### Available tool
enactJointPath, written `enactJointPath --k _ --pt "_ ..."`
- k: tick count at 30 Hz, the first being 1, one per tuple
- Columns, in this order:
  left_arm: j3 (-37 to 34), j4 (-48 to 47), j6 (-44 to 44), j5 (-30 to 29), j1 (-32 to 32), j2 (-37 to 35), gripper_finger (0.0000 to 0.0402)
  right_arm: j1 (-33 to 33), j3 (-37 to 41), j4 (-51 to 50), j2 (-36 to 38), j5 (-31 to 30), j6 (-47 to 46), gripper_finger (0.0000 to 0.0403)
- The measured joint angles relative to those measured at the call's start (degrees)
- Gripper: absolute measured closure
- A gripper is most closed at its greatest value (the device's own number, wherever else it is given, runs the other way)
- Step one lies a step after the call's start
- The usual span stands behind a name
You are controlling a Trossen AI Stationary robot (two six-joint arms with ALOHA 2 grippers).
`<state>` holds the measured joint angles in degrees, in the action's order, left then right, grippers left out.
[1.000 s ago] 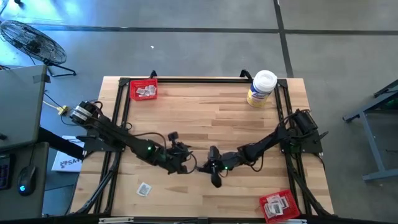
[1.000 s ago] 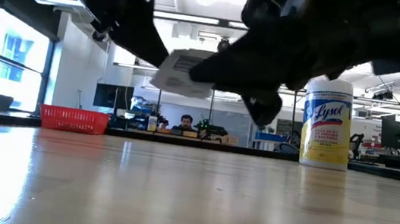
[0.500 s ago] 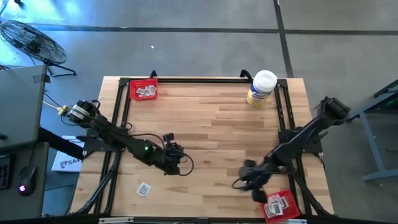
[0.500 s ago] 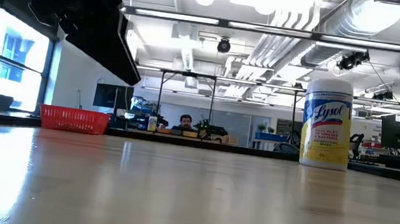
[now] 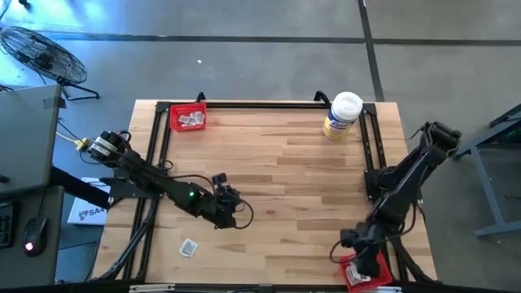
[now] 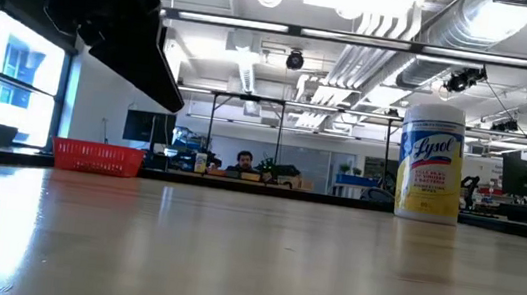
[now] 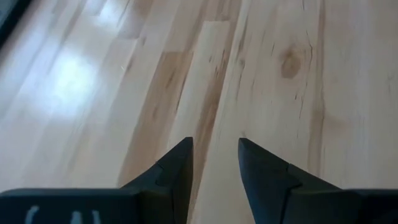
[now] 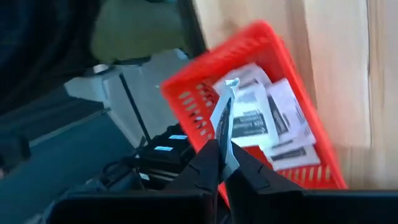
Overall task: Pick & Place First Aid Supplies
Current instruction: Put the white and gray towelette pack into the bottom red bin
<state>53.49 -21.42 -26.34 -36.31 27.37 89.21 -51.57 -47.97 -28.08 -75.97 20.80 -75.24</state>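
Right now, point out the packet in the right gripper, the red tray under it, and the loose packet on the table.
held packet point(image 8: 223, 118), right wrist view, its upright edge
red tray point(image 8: 214, 62), right wrist view, its rim
loose packet point(image 5: 189, 247), high view, its middle

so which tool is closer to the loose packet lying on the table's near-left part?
Left. The left tool, open and empty, is just up-right of the loose packet. The right tool, shut on another packet, is over the red tray at the table's near-right corner.
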Motion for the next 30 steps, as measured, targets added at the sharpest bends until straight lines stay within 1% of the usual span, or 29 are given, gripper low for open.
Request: enactJointPath --k 3,6,9,11,15,17,20,22,24,25,27,29,30 --pt "0.0 -0.34 -3.03 1.22 0.0 0.0 0.0277 -0.68 0.01 0.26 -2.62 1.9 -4.01 0.0384" --pt "0.0 -2.28 -3.98 2.91 0.0 0.0 0.0277 -1.36 0.02 2.51 -5.89 4.41 -4.49 0.0371" --pt "0.0 -4.36 -5.81 3.53 0.0 -0.33 0.0277 -1.53 0.02 4.8 -9.0 9.17 -7.4 0.0354" --pt "0.05 -4.57 -7.61 3.39 0.0 -1.04 0.0277 -1.48 0.02 4.52 -10.12 11.74 -9.24 0.0341" --pt "0.15 -4.22 -8.48 2.84 0.0 -2.91 0.0277 -0.62 0.02 3.72 -9.93 14.17 -11.29 0.0325" --pt "0.15 -4.26 -8.7 3.21 0.01 -3.97 0.0277 -0.17 0.02 3.81 -8.68 14.07 -12.57 0.0324" --pt "0.15 -4.2 -9.94 6.33 0.92 -5.53 0.0277 0.62 0.02 4.05 -5.97 12.25 -12.68 0.0334" --pt "0.17 -4.26 -11.44 10.0 2.51 -6.14 0.0277 1.37 0.02 4.0 -4.13 8.76 -10.36 0.0345" --pt "0.17 -4.82 -13.39 14.66 4.75 -6.53 0.0277 2.75 0.02 4.14 -2.55 1.97 -4.87 0.0356" --pt "0.17 -4.96 -14.84 16.97 6.03 -6.58 0.0277 3.62 0.02 4.52 -2.0 -2.42 -1.48 0.0361" --pt "0.17 -6.33 -19.27 20.22 8.92 -6.58 0.0277 5.48 0.02 5.67 -1.55 -13.11 6.5 0.037" --pt "0.17 -8.34 -26.46 21.85 12.44 -6.56 0.0277 7.55 0.02 8.85 -1.54 -24.5 15.67 0.0376" --pt "0.19 -8.8 -30.71 22.49 14.39 -6.37 0.0277 8.81 0.02 10.65 -1.54 -29.02 20.9 0.0377"
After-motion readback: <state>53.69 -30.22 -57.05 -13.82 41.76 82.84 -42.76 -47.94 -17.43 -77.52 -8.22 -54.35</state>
